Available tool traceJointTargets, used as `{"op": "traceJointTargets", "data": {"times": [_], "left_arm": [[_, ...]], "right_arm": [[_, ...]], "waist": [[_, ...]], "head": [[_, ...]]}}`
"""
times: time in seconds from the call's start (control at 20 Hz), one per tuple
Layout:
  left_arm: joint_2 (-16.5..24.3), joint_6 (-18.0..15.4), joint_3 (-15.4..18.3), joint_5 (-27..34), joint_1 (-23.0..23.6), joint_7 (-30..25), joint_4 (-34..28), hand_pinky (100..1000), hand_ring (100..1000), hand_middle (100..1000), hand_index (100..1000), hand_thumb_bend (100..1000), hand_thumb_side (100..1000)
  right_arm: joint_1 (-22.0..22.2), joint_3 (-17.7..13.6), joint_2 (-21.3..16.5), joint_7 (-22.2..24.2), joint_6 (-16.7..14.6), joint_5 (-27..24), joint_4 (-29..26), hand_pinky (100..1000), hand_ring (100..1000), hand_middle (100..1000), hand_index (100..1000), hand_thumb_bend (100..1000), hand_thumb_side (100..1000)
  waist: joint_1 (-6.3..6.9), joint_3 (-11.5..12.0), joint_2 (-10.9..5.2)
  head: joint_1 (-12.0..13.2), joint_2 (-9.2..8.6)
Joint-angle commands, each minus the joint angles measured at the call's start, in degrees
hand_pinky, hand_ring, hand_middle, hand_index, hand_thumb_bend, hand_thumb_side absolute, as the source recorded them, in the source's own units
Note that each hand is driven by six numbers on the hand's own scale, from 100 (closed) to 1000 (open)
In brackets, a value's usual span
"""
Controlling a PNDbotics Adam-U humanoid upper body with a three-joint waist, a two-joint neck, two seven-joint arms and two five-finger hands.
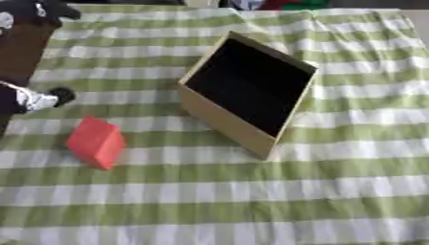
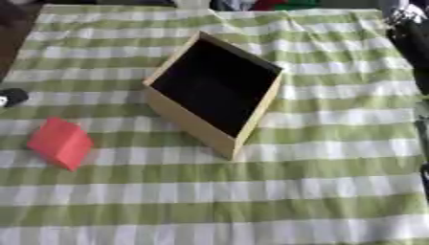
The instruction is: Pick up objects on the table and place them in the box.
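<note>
at the far left edge of the left eye view sits the left hand (image 1: 40, 99), black w/ white bits, raised beside the tablecloth (image 1: 335, 191) and holding nothing. whether its fingers are apart or together i can't tell; too little of it shows.

just right of it, near but apart, lies the red block (image 1: 96, 142) on the green-and-white cloth. it's the task's thing: one of it, lying free, touching neither hand nor box. judging by looks it's a solid little cube, prob light, stiff, not fragile. faces look flat and matte, so prob not slippery. best hold, i'd say: thumb on one flat side, fingers on the opposite, coming from above. stay on the parallel sides.

further right, mid-table, the box (image 1: 226, 122): one, tan walls, dark inside, open top, turned cornerwise to the view. looks empty as far as i can see, though the dark interior could hide sth small. well apart from the block, so a lift and carry across is needed.

at the right edge of the right eye view, dark arm parts show at the upper corner, and the right hand itself is partly visible.

count: 1 block, 1 box, 2 hands showing.
</note>
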Motion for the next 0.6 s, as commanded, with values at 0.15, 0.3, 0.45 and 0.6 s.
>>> {"op": "traceJointTargets", "data": {"times": [0.15,0.3,0.45,0.6], "left_arm": [[3.33,-1.08,-0.47,0.7,-1.48,-9.68,-0.78,852,850,867,967,777,100],[3.71,-2.18,-1.55,-0.14,-1.93,-14.62,-0.78,862,861,880,979,824,100],[3.77,-2.79,-2.28,-1.08,-2.16,-18.05,-0.78,877,877,895,993,831,100],[3.72,-2.57,-2.86,-0.88,-2.22,-19.73,-0.78,887,875,878,996,844,100]], "right_arm": [[-0.39,-0.12,-1.42,0.19,0.08,0.22,-1.14,904,765,700,879,100,492],[-0.44,0.0,-1.35,0.38,0.08,0.2,-1.14,904,765,699,878,100,492],[-0.44,0.04,-1.31,0.52,0.08,0.23,-1.14,904,765,699,878,100,492],[-0.45,0.09,-1.28,0.61,0.1,0.22,-1.14,904,765,699,878,100,494]], "waist": [[0.17,-0.13,-1.27],[0.21,-0.22,-1.29],[0.21,-0.3,-1.27],[0.23,-0.32,-1.21]], "head": [[0.37,-0.24],[0.49,-0.33],[0.62,-0.4],[0.71,-0.49]]}}
